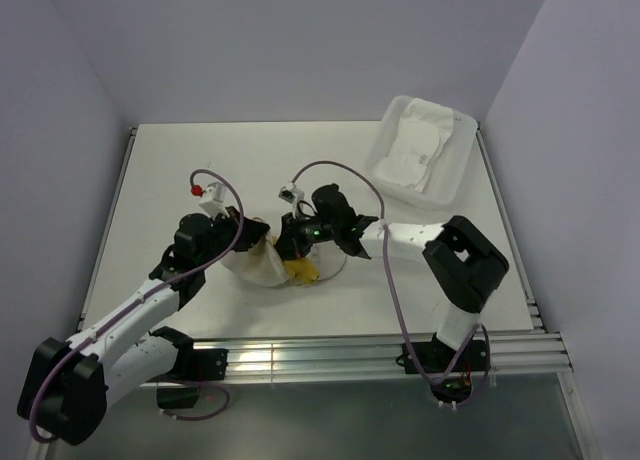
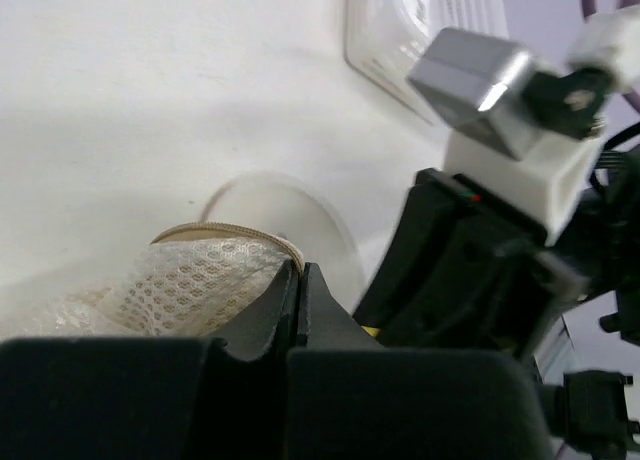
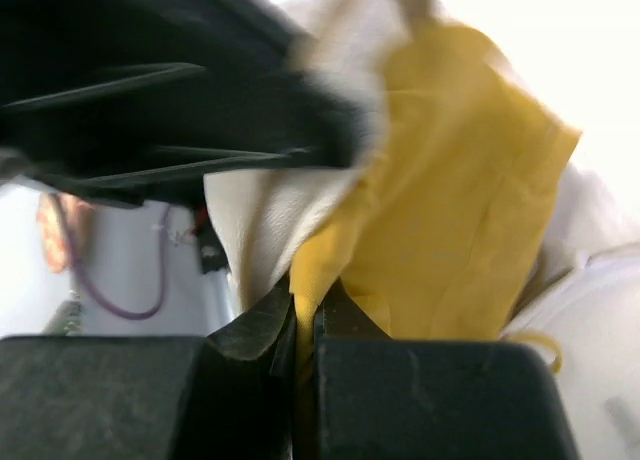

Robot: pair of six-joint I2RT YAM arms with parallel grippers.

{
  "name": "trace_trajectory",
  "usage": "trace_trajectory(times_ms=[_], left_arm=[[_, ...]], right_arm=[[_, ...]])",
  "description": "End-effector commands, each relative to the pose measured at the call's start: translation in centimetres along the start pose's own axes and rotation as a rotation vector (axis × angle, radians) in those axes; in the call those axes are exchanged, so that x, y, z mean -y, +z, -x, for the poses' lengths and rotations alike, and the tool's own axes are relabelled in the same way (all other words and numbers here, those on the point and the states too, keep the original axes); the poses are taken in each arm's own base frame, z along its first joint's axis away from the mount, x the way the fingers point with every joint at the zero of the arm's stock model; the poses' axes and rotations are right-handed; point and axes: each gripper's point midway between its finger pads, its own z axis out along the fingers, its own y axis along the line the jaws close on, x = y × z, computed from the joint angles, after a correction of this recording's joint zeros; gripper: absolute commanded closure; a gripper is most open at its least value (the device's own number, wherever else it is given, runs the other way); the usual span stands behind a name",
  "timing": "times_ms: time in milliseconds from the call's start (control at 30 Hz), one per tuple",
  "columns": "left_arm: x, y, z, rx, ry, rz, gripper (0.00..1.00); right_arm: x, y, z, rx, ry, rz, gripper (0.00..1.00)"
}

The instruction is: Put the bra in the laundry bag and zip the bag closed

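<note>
The laundry bag (image 1: pixel 252 264) of whitish mesh with a brownish rim lies at the middle of the table. My left gripper (image 1: pixel 264 244) is shut on its rim; in the left wrist view the mesh (image 2: pixel 195 280) runs right into the closed tips (image 2: pixel 301 271). My right gripper (image 1: pixel 292 250) comes in from the right and is shut on a fold of the yellow bra (image 1: pixel 300 271). In the right wrist view the yellow bra (image 3: pixel 450 210) rises from the pinched tips (image 3: pixel 305 302), with white cloth (image 3: pixel 265 225) bunched on its left.
A white rectangular tray (image 1: pixel 462 170) holding white folded items stands at the back right; its corner (image 2: pixel 352 40) shows in the left wrist view. The two arms are close together, the right arm's black body (image 2: pixel 470 280) just right of my left fingers.
</note>
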Motion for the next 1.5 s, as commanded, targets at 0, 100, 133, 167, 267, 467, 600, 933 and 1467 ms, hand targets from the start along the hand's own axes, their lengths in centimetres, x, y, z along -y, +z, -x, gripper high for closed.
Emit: trace_trajectory(times_ms=[0,100,133,167,267,467,600,933,1467], left_arm=[[5.6,1.0,2.5,0.033,0.078,-0.198,1.0],[8.8,0.3,1.5,0.007,0.111,-0.292,1.0],[8.6,0.0,0.8,-0.004,0.107,-0.293,1.0],[8.4,-0.4,0.5,-0.004,0.101,-0.296,1.0],[8.1,-2.2,-1.3,-0.027,0.042,-0.321,1.0],[5.8,-4.7,-4.7,-0.03,-0.054,-0.305,1.0],[4.7,-5.1,-6.3,-0.061,-0.094,-0.3,1.0],[7.5,-6.1,-7.1,-0.112,-0.231,-0.414,1.0],[6.7,-5.4,-3.8,0.004,-0.34,-0.277,1.0]], right_arm=[[-4.8,-2.8,3.2,0.141,-0.007,0.113,1.0],[-5.8,-4.0,3.9,0.242,0.075,0.137,1.0],[-6.4,-4.2,4.6,0.285,0.076,0.164,1.0],[-5.9,-4.0,4.6,0.298,0.152,0.159,1.0],[-3.7,-3.1,6.1,0.398,0.26,0.08,1.0],[0.1,-3.7,8.5,0.639,0.458,-0.077,1.0],[0.1,-5.5,9.5,0.781,0.495,-0.17,1.0],[4.2,-6.7,8.5,0.893,0.494,-0.573,1.0],[5.6,-5.2,4.1,0.423,0.119,-0.832,0.19]])
